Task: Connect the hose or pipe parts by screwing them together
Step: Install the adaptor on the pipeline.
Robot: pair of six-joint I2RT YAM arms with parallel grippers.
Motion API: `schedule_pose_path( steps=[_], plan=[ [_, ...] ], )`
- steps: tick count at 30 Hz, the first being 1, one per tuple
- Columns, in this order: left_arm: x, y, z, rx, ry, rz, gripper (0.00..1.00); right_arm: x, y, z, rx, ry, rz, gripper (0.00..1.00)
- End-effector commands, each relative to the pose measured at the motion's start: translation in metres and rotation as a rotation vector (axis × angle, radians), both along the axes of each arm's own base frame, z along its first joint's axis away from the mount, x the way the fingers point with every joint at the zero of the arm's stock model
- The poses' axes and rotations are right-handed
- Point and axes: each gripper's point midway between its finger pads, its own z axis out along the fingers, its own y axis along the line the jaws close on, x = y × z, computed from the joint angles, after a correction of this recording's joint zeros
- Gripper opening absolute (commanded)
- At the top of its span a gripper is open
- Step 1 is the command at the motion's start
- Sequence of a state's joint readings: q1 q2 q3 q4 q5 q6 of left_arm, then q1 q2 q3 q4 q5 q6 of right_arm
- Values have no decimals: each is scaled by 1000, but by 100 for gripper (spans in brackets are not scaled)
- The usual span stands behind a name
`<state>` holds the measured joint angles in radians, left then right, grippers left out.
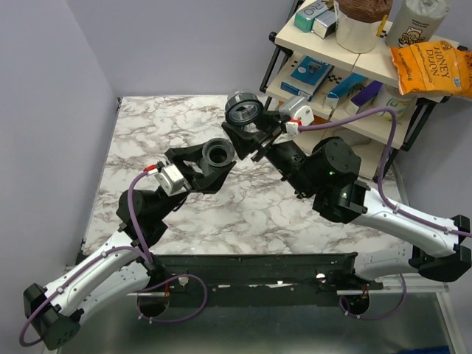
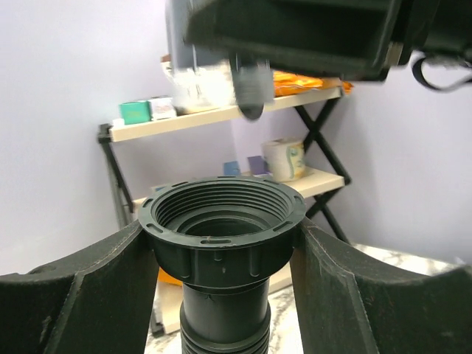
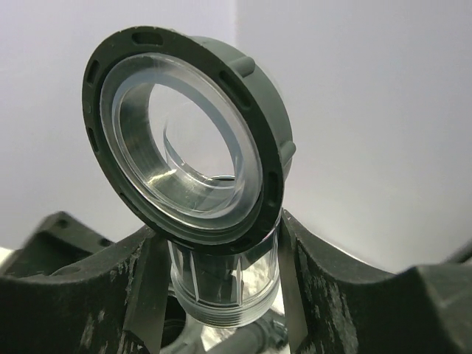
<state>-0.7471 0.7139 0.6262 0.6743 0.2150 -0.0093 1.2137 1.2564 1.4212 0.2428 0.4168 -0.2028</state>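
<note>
My left gripper (image 1: 215, 158) is shut on the threaded collar nut (image 1: 219, 153) of the black ribbed hose, held above the marble table with its mouth facing up. In the left wrist view the nut (image 2: 221, 221) sits between both fingers (image 2: 74, 295) and the ribbed hose (image 2: 221, 341) drops below it. My right gripper (image 1: 251, 134) is shut on the fitting's clear end piece (image 3: 221, 284), which carries a dark grey ring (image 1: 243, 110) and is tilted. That piece hangs just up and right of the nut, apart from it. The fitting's clear body shows between the fingers (image 3: 346, 295).
A black-framed shelf rack (image 1: 346, 96) stands at the back right with boxes, a paper roll and an orange snack bag (image 1: 431, 68). Purple-grey walls close the left and back. The marble table (image 1: 147, 125) lies below both arms.
</note>
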Motion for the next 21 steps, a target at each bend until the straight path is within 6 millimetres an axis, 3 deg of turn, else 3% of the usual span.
schedule_pose_path(
  steps=[1,4,11,21],
  plan=[
    [-22,-5,12,-38,-5,-128,0,-45,15,18,-29,-57,284,1],
    [-25,-7,16,-57,19,-159,0,-68,22,13,-45,-66,443,1],
    [-30,-8,17,-70,45,-196,0,-91,30,-11,-74,-20,674,1],
    [-41,-5,25,-77,18,-227,0,-79,33,-24,-43,35,787,1]
  ],
)
